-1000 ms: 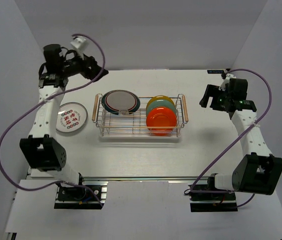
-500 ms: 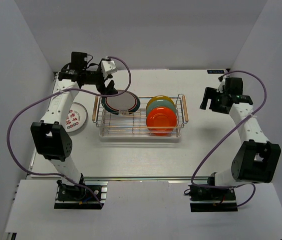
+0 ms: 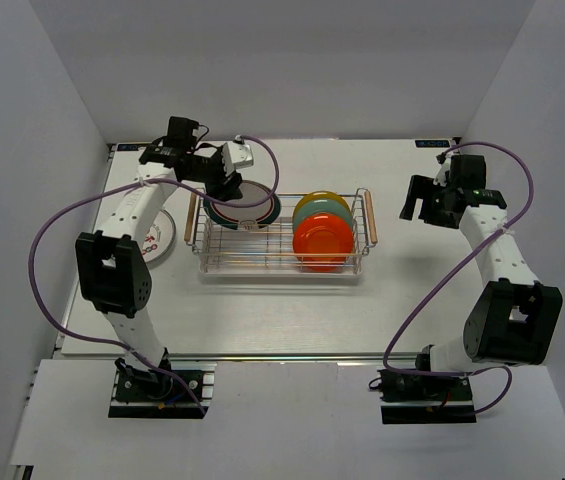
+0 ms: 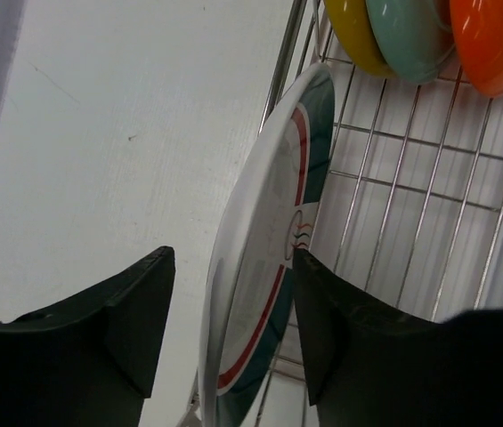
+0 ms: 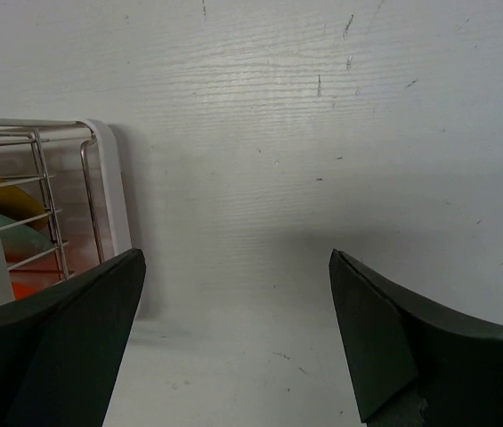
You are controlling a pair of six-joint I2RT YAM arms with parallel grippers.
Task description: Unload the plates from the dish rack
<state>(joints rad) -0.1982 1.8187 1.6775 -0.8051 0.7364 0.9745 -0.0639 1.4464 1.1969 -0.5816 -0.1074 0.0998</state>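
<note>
The wire dish rack (image 3: 280, 262) stands mid-table with wooden handles. In it a large white plate with a red ring and dark rim (image 3: 244, 207) stands at the left, and yellow (image 3: 322, 201), teal (image 3: 326, 212) and orange (image 3: 323, 241) plates stand at the right. Another white printed plate (image 3: 162, 232) lies flat on the table left of the rack. My left gripper (image 3: 230, 186) is open, its jaws astride the top edge of the racked white plate (image 4: 269, 267). My right gripper (image 3: 414, 203) is open and empty, right of the rack (image 5: 100, 196).
Grey walls close in the table on the left, back and right. A purple cable loops from each arm. A small dark object (image 3: 430, 143) sits at the table's back right edge.
My left arm swung from the back left corner rightwards and down to the white plate in the rack. My right gripper shifted slightly.
</note>
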